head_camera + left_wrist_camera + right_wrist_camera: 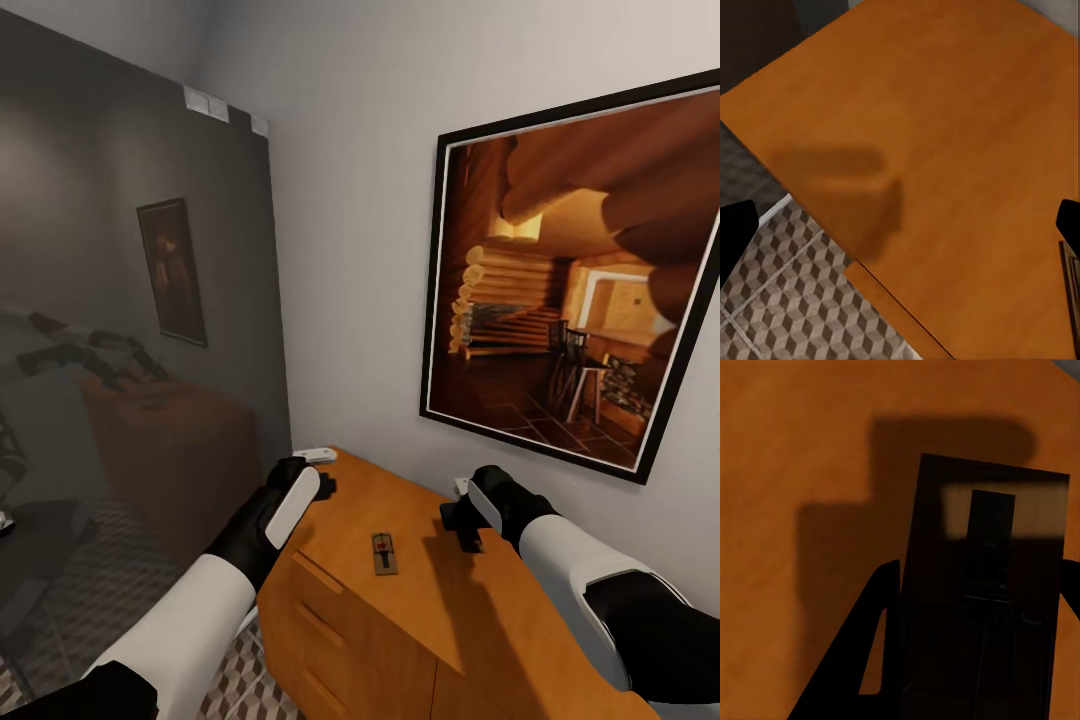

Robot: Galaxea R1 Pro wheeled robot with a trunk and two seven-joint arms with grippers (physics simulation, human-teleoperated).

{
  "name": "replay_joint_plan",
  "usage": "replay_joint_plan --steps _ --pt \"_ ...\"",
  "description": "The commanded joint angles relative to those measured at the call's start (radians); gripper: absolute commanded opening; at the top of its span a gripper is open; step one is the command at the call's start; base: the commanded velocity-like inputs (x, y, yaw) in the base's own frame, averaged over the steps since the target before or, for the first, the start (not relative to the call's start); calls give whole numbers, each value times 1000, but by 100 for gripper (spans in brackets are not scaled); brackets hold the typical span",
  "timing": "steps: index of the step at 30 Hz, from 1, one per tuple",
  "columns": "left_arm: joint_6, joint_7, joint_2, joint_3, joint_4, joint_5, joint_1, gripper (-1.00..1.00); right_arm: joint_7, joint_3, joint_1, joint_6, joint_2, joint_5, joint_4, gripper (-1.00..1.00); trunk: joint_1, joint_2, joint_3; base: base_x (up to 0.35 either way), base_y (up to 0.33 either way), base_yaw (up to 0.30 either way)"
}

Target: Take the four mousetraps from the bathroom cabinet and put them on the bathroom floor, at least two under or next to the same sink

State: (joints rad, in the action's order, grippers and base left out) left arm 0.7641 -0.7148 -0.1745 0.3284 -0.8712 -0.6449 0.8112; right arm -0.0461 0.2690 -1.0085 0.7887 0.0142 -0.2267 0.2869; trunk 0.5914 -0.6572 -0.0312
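The orange-brown cabinet (420,620) stands against the wall, and one small mousetrap (383,553) lies flat on its top. A sliver of that trap (1071,289) shows at the edge of the left wrist view. My left gripper (318,486) hovers open over the cabinet's near-left corner, its fingers (735,232) spread wide with nothing between them. My right gripper (462,528) hangs over the top toward the wall, shut on a second mousetrap (982,577), which looks dark and casts a shadow on the wood. The other traps and the sink are out of view.
A dark glass panel (130,300) runs along the left, reflecting the room. A large framed picture (580,270) hangs above the cabinet. A small white part of my left gripper shows in front of the cabinet's far-left corner. Cube-pattern floor tiles (787,300) lie below the cabinet edge.
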Motion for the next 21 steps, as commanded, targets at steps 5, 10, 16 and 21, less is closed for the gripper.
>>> replay_joint_plan --steps 5,10,16,21 --pt "-13 43 0 5 43 -7 2 100 -5 7 -1 4 1 -2 1 -100 0 -2 -2 0 0 0" --pt "-61 137 0 9 135 -4 8 100 -5 8 -1 4 1 -1 1 -100 0 -2 -2 0 0 0" --pt "-77 155 0 10 183 2 23 100 -5 9 -1 4 0 0 1 -100 0 -2 -2 0 0 0" --pt "-90 69 0 10 315 2 96 100 -5 9 -1 4 -3 21 1 -100 0 -2 -2 0 0 0"
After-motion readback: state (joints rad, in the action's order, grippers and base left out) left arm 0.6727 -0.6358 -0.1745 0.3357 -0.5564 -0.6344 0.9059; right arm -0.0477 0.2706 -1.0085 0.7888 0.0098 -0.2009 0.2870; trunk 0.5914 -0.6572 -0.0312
